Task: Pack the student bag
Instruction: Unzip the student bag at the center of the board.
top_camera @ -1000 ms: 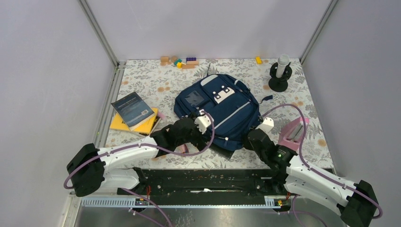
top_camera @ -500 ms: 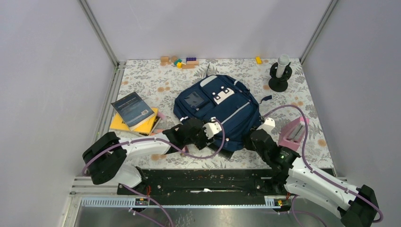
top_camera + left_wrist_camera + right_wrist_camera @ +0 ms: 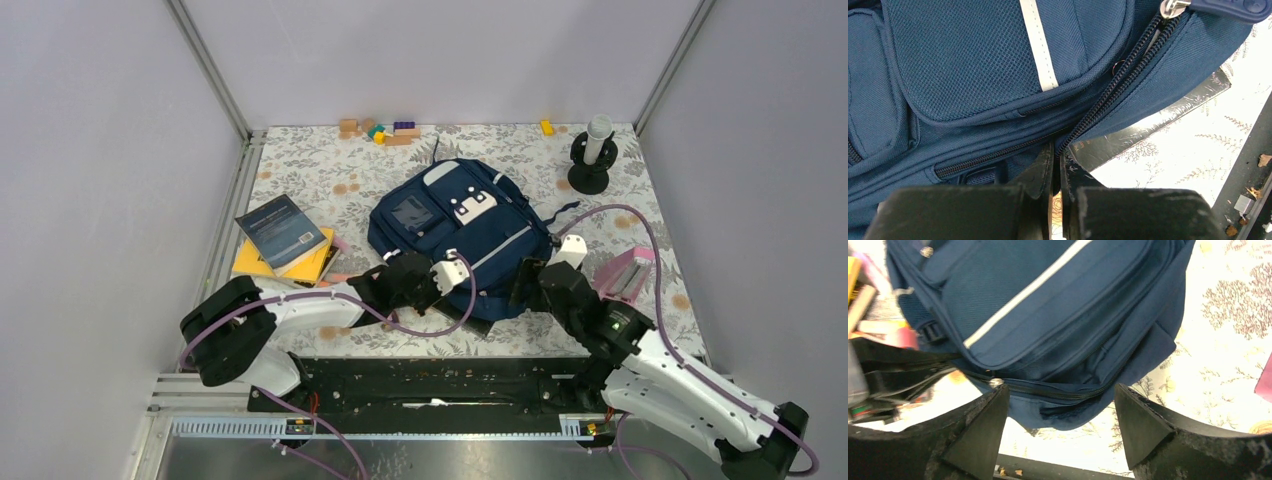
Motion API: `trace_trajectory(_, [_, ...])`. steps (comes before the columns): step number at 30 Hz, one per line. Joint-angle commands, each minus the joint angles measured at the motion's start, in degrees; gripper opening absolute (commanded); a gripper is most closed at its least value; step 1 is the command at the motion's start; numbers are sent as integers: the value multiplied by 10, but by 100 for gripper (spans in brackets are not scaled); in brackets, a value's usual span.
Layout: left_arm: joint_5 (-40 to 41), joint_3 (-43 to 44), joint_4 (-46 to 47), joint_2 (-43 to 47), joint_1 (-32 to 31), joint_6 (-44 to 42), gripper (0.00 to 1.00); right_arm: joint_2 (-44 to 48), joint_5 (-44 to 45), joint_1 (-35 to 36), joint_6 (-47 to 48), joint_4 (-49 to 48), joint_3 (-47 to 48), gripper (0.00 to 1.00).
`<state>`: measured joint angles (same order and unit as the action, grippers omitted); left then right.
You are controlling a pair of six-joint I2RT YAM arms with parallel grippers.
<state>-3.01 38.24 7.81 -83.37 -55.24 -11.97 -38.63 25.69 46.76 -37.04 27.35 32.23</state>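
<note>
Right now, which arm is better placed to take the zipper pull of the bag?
Right, probably. The right gripper is open, and the zipper pull lies just by its finger. The left gripper is shut on the student bag.

A robotics lab test cell is indicated: a table spread with a floral cloth (image 3: 310, 170) is boxed in by plain grey panels (image 3: 100, 150) and aluminium posts (image 3: 208, 70), with a black mounting rail (image 3: 440, 378) fixed along the near edge.

navy student bag (image 3: 455, 235), flat, front up, mid-table
</note>
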Motion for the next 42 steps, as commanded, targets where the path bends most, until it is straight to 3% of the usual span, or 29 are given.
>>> trace_trajectory(1, [14,-8,67,17,1,24,0,24,-42,1,30,48,51,83])
trace_trajectory(7, [18,-15,76,21,1,33,0,-38,-176,20,31,4,76,68])
trace_trajectory(11, [28,-21,78,30,1,33,0,-78,-154,52,19,-8,74,60])
trace_trajectory(16, [28,-27,84,39,2,34,0,-103,-157,78,9,-48,61,57])
trace_trajectory(19, [28,-26,81,40,1,34,0,-124,-116,97,-4,-51,60,56])
trace_trajectory(27, [45,-34,85,48,1,36,0,-159,-49,103,-11,-67,49,53])
trace_trajectory(37, [48,-33,85,48,1,36,0,-220,-39,114,-14,-98,52,48])
trace_trajectory(42, [49,-36,86,51,2,37,0,-252,15,119,-37,-67,63,40])
